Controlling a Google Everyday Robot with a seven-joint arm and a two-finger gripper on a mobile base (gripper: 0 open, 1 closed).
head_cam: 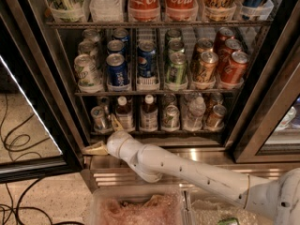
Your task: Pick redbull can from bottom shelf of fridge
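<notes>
The redbull can (99,117), slim and silver with bluish marks, stands at the left end of the bottom shelf (154,131) of the fridge (65,102), whose door is open. My gripper (106,135) is just below and in front of that left end, at the shelf's front edge. It is open: one tan finger (95,148) points left and the other (115,122) points up beside the can. It holds nothing. The white arm reaches in from the lower right.
White-capped brown bottles (124,113) and other small cans (170,116) fill the rest of the bottom shelf. Pepsi cans (116,69) and orange cans (233,67) sit on the rack above. The ribbed steel base (206,154) lies below. Cables (16,139) lie on the floor at left.
</notes>
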